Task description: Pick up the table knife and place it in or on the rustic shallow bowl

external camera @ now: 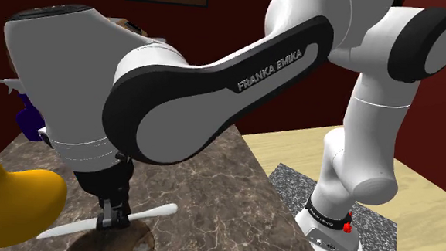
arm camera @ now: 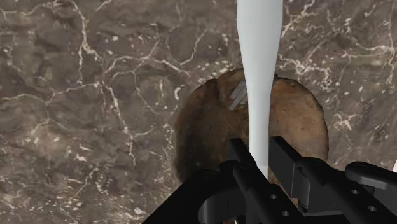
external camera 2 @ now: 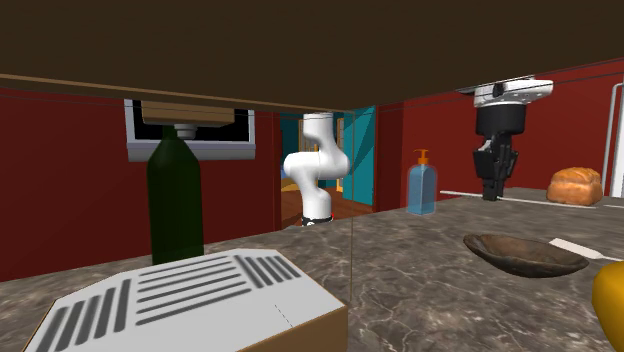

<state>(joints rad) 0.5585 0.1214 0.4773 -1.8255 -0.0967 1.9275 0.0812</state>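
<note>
Plain white knife (arm camera: 257, 76), clasped above brown bowl (arm camera: 203, 133)

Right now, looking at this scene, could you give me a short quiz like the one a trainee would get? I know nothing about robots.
1. True or false: the gripper is shut on the white knife.
2. What sits beneath the held knife, as the wrist view shows?
A) the brown shallow bowl
B) a yellow vase
C) a loaf of bread
3. Fill the gap: in the second exterior view, the pump bottle on the counter near the gripper is ___ in colour.

Key: 1 true; 2 A; 3 blue.
</note>
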